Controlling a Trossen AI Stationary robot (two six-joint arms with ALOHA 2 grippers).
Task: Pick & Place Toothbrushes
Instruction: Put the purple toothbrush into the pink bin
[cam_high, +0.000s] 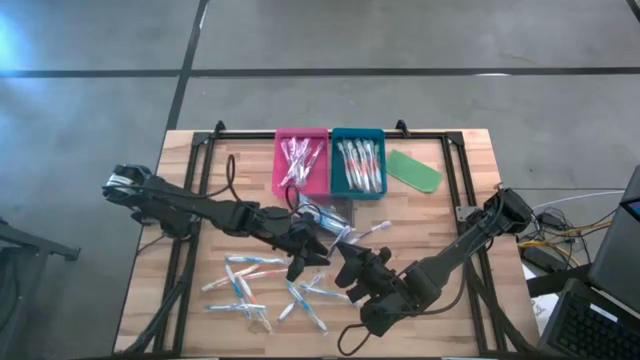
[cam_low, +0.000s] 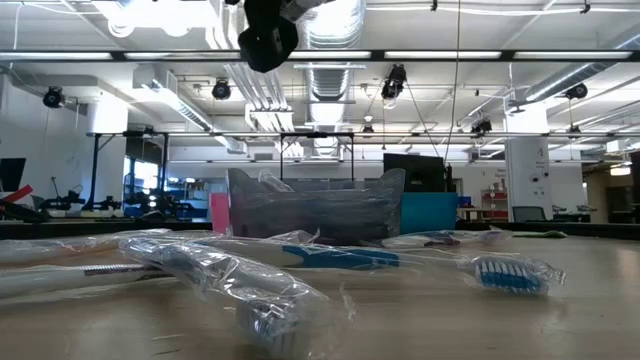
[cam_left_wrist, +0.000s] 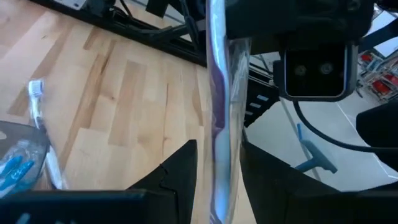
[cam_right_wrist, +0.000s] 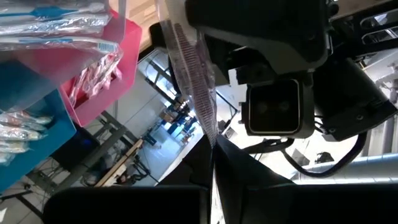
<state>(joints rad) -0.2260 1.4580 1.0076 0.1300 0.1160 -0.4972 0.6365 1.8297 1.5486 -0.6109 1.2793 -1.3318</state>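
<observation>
A toothbrush in a clear wrapper (cam_left_wrist: 221, 93), with a purple accent, hangs above the table's middle between both arms. My left gripper (cam_high: 312, 252) (cam_left_wrist: 219, 155) is part open around it. My right gripper (cam_high: 346, 263) (cam_right_wrist: 211, 154) is shut on the same wrapper (cam_right_wrist: 194, 74). Several more wrapped toothbrushes (cam_high: 255, 285) lie flat on the near half of the table. Others fill the pink tray (cam_high: 301, 163) and the teal tray (cam_high: 358, 163). My left gripper has the wrapped toothbrush's shaft (cam_left_wrist: 219, 134) between its two fingers (cam_left_wrist: 180, 180), which lie across it. The brush is lifted clear of the table and runs on past the fingers toward the right arm. My right gripper pinches the wrapper's thin serrated edge (cam_right_wrist: 210, 134) at its end, between shut fingers (cam_right_wrist: 249, 174). The wrapper stretches away from the fingers toward the left arm, clear of the table.
A flat green oblong piece (cam_high: 414, 170) lies right of the teal tray. A black frame (cam_high: 455, 170) runs round the table top. A clear grey bin stands just before the trays. In the low view wrapped brushes (cam_low: 330, 256) lie close in front.
</observation>
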